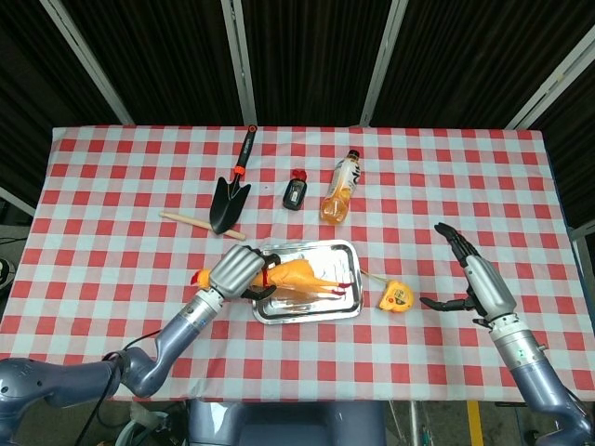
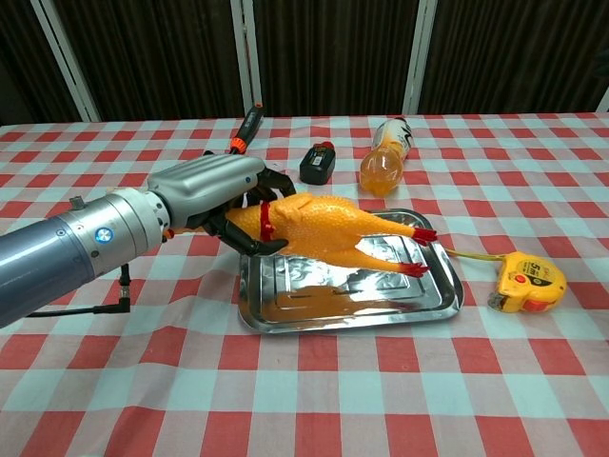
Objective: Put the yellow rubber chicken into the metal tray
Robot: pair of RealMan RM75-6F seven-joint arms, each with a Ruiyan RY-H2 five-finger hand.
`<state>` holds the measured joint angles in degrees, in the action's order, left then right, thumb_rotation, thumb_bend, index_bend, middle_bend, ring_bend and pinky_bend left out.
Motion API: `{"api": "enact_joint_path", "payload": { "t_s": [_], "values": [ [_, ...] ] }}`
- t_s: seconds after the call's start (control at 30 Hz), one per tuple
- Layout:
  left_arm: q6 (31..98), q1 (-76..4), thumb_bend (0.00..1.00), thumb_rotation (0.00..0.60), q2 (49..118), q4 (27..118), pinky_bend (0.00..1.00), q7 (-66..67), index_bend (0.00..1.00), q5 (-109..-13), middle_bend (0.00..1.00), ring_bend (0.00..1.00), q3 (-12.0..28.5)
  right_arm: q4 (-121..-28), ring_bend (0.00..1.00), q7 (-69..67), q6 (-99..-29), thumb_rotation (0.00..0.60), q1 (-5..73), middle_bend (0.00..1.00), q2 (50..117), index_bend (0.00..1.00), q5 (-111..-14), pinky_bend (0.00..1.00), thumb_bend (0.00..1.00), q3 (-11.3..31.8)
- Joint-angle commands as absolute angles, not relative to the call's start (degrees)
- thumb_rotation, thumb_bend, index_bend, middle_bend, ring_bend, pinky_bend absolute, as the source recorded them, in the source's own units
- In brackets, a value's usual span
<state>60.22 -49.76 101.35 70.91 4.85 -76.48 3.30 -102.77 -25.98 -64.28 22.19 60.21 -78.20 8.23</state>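
Note:
My left hand (image 1: 236, 271) (image 2: 211, 193) grips the yellow rubber chicken (image 1: 299, 277) (image 2: 319, 227) by its neck and upper body. The chicken hangs low over the metal tray (image 1: 342, 251) (image 2: 350, 305), its red feet pointing right above the tray's right half; I cannot tell whether it touches the tray floor. My right hand (image 1: 480, 281) is open, fingers spread, held off to the right of the tray and holding nothing. The chest view does not show it.
A yellow tape measure (image 1: 394, 298) (image 2: 529, 283) lies just right of the tray with its tape pulled out. Behind the tray are an orange drink bottle (image 1: 341, 187) (image 2: 384, 154), a small black device (image 1: 295, 191) (image 2: 318, 162), a garden trowel (image 1: 231, 190) and a wooden stick (image 1: 200, 225).

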Motion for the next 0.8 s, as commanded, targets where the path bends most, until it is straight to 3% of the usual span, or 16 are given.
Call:
{"api": "enact_joint_path", "payload": {
  "t_s": [0.03,0.23,0.33,0.43,0.53,0.8],
  "values": [
    [59.59,-49.59,0.32,0.600,102.90,69.32,0.50,3.29,0.47,-77.43,0.55,0.48,3.60,-102.75,0.00,-25.95,-64.21,0.600,22.14,0.00,60.19,0.00,-78.14,0.07,0.13,8.22],
    [59.20,-49.87,0.17,0.600,105.55,66.61,0.37,2.23,0.35,-78.85,0.38,0.32,4.40,-102.84,0.00,-26.11,-63.59,0.600,22.13,0.00,60.12,0.00,-78.00,0.07,0.13,8.11],
    [58.16,-49.88,0.09,0.600,105.60,66.79,0.21,3.48,0.14,-78.54,0.19,0.14,4.66,-102.84,0.00,-26.27,-63.55,0.600,22.03,0.00,60.12,0.00,-77.96,0.07,0.13,8.10],
    [57.20,-49.79,0.05,0.600,104.97,68.24,0.11,5.69,0.02,-77.73,0.07,0.03,5.07,-102.82,0.00,-26.50,-63.68,0.600,21.87,0.00,60.04,0.00,-78.04,0.07,0.13,8.13],
    [57.63,-49.36,0.03,0.600,104.85,69.14,0.04,7.18,0.00,-77.67,0.01,0.00,5.36,-102.77,0.00,-26.91,-63.76,0.600,21.75,0.00,60.04,0.00,-78.27,0.07,0.13,8.12],
    [63.47,-46.32,0.03,0.600,99.36,76.77,0.03,9.22,0.00,-80.23,0.00,0.00,5.66,-102.43,0.00,-27.48,-64.87,0.600,21.00,0.00,59.43,0.00,-78.84,0.07,0.13,8.15]
  ]
}}
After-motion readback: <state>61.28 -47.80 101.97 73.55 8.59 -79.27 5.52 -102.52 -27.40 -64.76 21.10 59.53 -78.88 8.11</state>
